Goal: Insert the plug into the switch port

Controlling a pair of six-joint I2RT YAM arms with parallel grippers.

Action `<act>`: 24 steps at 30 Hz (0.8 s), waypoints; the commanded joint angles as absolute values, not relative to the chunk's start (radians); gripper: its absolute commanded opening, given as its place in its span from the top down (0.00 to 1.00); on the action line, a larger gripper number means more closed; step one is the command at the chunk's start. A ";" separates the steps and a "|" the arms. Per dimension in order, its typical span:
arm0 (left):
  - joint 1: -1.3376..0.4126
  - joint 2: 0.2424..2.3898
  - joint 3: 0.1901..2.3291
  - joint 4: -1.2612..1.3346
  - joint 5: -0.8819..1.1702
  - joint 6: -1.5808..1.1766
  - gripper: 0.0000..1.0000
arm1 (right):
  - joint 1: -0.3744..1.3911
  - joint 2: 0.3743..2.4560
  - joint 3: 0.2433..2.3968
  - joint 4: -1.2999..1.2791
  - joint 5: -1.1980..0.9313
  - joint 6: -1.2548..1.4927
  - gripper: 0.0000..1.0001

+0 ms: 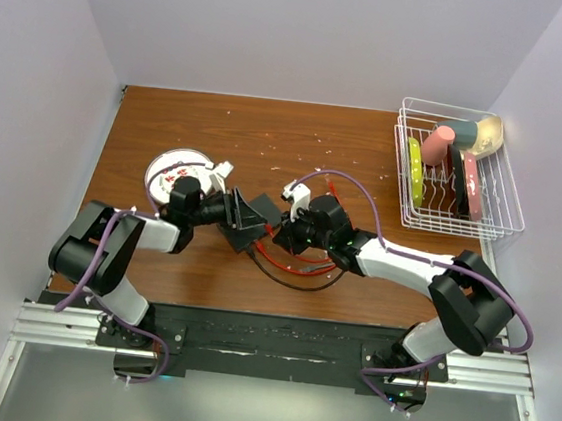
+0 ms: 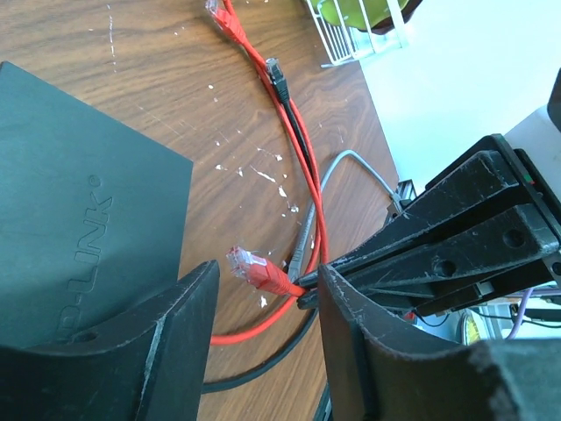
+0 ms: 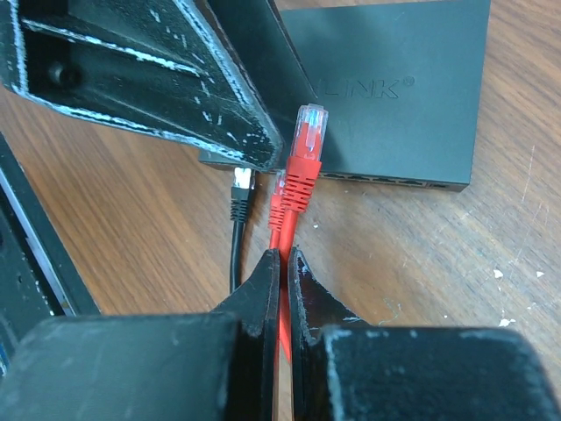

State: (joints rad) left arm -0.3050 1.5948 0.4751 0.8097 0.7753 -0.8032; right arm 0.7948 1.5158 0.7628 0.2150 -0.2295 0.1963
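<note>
Right claw (image 3: 282, 254) was clamped tight on the red cable (image 3: 279, 215), just behind the plug (image 3: 307, 145). Plug stuck out past the fingertips, nose aimed at the switch (image 3: 394, 88). It was near the port row (image 3: 394, 178) on the switch's edge but not in any socket. The left wrist view showed bare wood between plug and switch.

Left claw (image 2: 267, 274) stood part open with the red plug between the jaws. One finger (image 2: 166, 351) overlapped the switch's corner; couldn't tell if it touched.

Switch lay logo-up on the wood table (image 1: 269, 129), mid-table between the two claws. Black cable (image 3: 235, 237) with its own connector lay just beside the red one, and a grey cable (image 2: 337, 167) ran alongside. White plate (image 1: 170, 171) with red dots sat behind the left claw. Wire rack (image 1: 492, 208) of dishes stood at the far right corner.
</note>
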 commanded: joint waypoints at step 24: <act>-0.410 1.572 0.546 0.824 0.635 -0.830 1.00 | 0.810 1.379 0.718 0.331 -0.094 0.313 0.39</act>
State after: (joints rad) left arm -0.3950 1.6306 0.4995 0.8745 0.6926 -0.8726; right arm 0.8032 1.4429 0.7300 0.2417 -0.1978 0.2554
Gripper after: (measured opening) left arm 0.068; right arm 0.555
